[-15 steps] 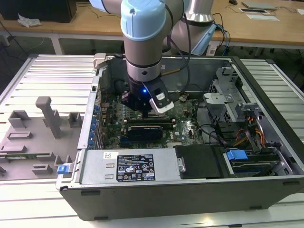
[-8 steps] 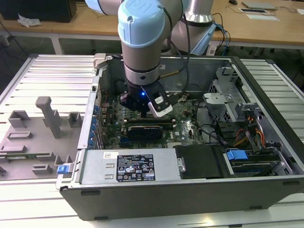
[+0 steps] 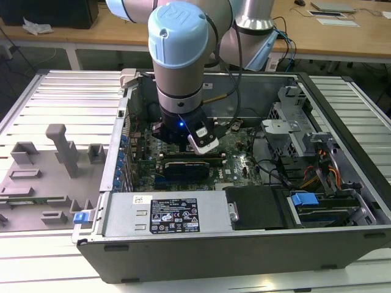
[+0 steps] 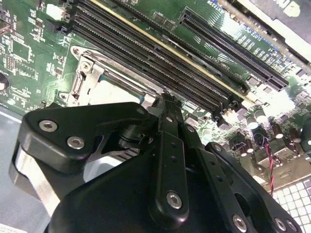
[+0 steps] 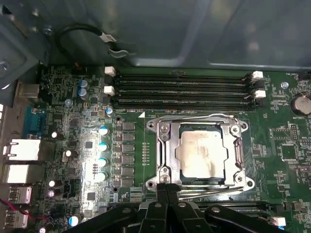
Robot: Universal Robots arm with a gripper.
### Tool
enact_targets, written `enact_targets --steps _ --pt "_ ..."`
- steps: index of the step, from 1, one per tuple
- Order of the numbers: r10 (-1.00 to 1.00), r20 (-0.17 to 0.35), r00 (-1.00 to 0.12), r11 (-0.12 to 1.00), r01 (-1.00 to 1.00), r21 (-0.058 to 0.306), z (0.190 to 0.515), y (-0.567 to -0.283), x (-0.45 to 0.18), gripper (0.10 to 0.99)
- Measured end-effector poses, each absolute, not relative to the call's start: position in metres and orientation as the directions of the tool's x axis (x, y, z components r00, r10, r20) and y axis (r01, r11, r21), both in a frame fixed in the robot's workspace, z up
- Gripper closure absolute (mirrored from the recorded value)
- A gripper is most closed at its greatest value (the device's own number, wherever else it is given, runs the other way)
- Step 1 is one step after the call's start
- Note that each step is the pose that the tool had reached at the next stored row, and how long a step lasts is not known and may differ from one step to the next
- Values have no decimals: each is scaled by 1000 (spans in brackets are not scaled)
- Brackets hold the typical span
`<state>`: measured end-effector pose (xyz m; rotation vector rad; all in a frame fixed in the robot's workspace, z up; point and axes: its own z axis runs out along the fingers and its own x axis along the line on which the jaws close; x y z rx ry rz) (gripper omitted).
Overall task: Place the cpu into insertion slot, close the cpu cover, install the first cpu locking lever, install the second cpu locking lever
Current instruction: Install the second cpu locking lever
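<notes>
The cpu (image 5: 201, 154) lies flat in the slot (image 5: 228, 180), pale top up, the cover (image 5: 167, 145) closed around it. My tool (image 5: 166, 187) is narrow, fingers together, at the cover's edge.

An open computer case (image 3: 342, 183) lies on its side on a ribbed metal table (image 3: 61, 97). Inside it, the green motherboard (image 5: 73, 121) carries 4 long black memory slots (image 5: 184, 90) with white latches, running side by side. A row of small silver-topped capacitors (image 5: 103, 154) stands near them, and metal rear ports (image 5: 19, 150) line the board's edge. A grey power supply (image 3: 165, 213) with a label fills the case's near side, beside a blue tab (image 3: 304, 199). Grey fixture blocks (image 3: 61, 149) stand on the table toward the exterior view's left. Wooden desks (image 3: 342, 30) stand behind.
</notes>
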<state>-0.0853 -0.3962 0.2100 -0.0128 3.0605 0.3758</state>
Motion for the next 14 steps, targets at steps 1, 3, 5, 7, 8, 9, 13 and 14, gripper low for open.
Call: enact_targets --steps 1,3,5,7,8,9,13,14 --pt "-1 -59 -998 970 -15 241 210 -397 -86 980" --pt "-1 -59 -998 970 -15 241 210 -399 -86 980" --pt "-1 -59 -998 970 -15 242 210 -401 -86 980" --pt "-1 -59 -998 970 -15 241 209 -401 -87 980" --pt "-1 -59 -998 970 -15 241 208 -401 -88 980" --pt "-1 -59 -998 970 -15 242 207 -401 -89 980" --pt "-3 -59 -998 970 -17 243 205 -400 -90 980" --pt "-4 -59 -998 970 -18 243 204 -400 -90 980"
